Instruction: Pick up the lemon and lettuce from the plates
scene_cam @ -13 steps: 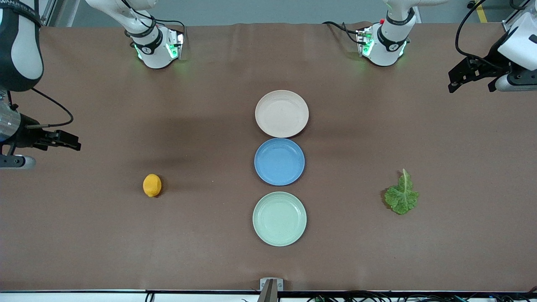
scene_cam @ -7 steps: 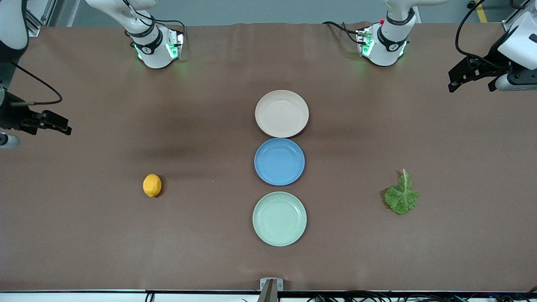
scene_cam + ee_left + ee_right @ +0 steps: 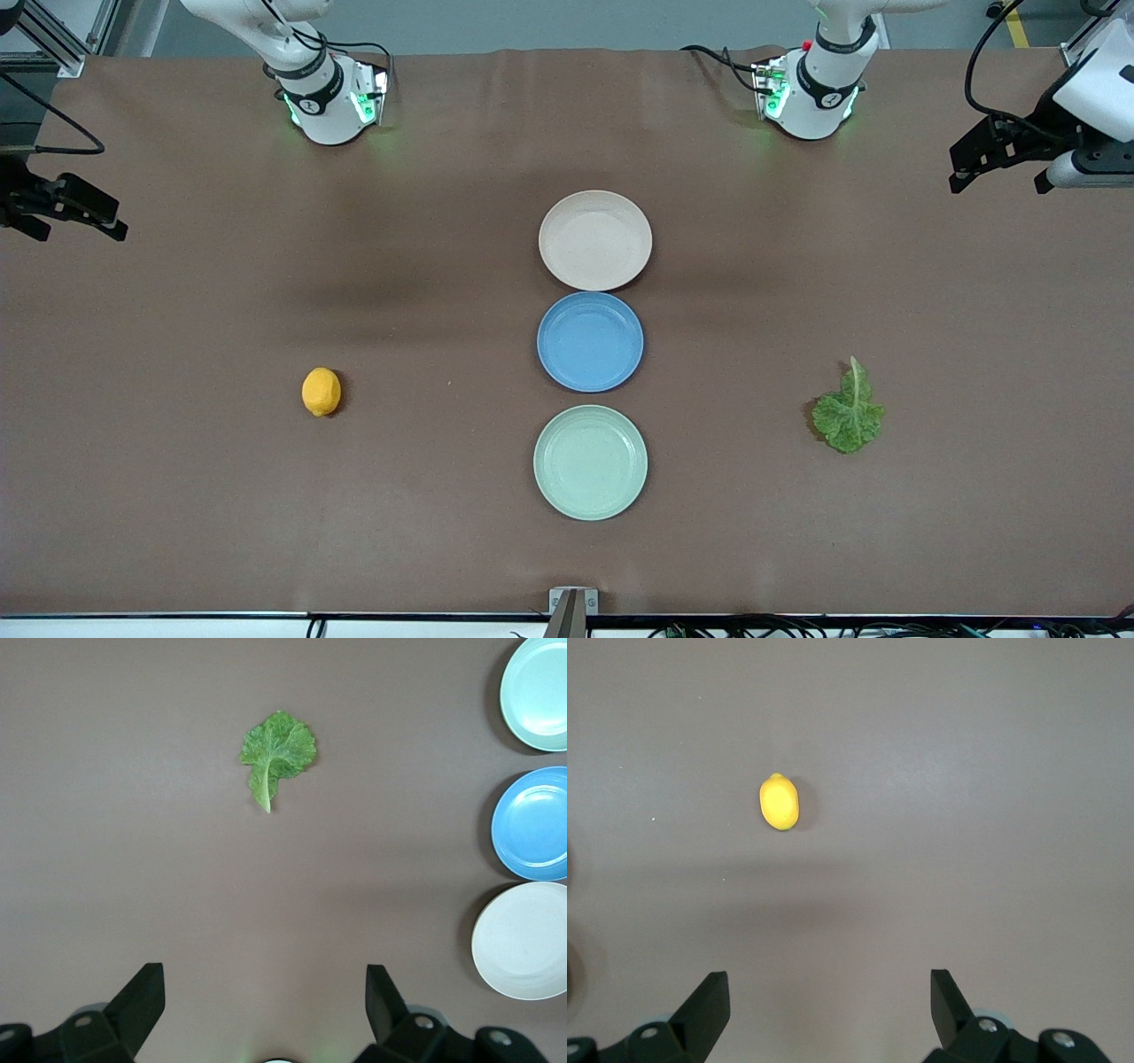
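We take the blue plate (image 3: 590, 341) at the middle of the table (image 3: 177, 514) as our landmark. The beige-pink plate (image 3: 594, 239) lies just beside it, farther from the front camera, and the mint green plate (image 3: 590, 462) just beside it, nearer to that camera. All three are bare.

The lemon (image 3: 321, 391) rests on the tabletop well apart from the blue plate, toward the right arm's end of the table. The lettuce (image 3: 848, 414) lies flat on the table well apart from the blue plate, toward the left arm's end.

Our right gripper (image 3: 829, 1019) hangs over the table at its own arm's end, fingers spread and holding nothing. Our left gripper (image 3: 266, 1014) hangs over the table at the left arm's end, likewise spread and empty.

We judge the task complete: both items sit off the plates and both arms wait, clear of everything.
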`<action>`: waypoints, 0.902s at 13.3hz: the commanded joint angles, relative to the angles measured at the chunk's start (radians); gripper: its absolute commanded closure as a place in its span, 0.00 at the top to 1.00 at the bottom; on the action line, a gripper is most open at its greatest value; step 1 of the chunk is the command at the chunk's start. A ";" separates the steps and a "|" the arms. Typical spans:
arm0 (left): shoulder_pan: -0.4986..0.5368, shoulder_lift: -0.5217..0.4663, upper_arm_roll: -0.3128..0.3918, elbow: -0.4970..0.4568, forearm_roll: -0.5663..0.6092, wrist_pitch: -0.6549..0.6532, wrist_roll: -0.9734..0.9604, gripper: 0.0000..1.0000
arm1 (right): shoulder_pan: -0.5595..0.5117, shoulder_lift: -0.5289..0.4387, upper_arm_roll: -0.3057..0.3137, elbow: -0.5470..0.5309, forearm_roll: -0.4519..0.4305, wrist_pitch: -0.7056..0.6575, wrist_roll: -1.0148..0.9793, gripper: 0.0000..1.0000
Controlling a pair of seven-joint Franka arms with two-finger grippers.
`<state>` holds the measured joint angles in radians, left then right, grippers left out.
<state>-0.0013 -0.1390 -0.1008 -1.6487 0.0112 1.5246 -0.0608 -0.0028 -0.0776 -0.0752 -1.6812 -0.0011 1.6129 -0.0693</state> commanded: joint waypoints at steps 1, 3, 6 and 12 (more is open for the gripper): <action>0.000 -0.017 0.001 -0.011 -0.005 0.006 0.006 1.00 | 0.012 -0.021 -0.001 -0.038 -0.023 0.018 -0.018 1.00; -0.002 -0.016 0.001 -0.011 -0.005 0.000 0.001 1.00 | 0.021 -0.019 -0.001 -0.038 -0.034 0.013 -0.020 1.00; -0.005 -0.016 0.000 -0.011 -0.007 -0.015 -0.054 1.00 | 0.021 -0.019 -0.001 -0.040 -0.034 0.009 -0.020 1.00; -0.008 0.024 0.000 0.049 -0.005 -0.027 -0.056 1.00 | 0.018 -0.019 -0.003 -0.041 0.009 -0.004 0.003 1.00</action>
<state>-0.0055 -0.1334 -0.1024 -1.6344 0.0112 1.5185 -0.1055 0.0108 -0.0771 -0.0751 -1.6989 -0.0132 1.6139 -0.0800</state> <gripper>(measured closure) 0.000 0.000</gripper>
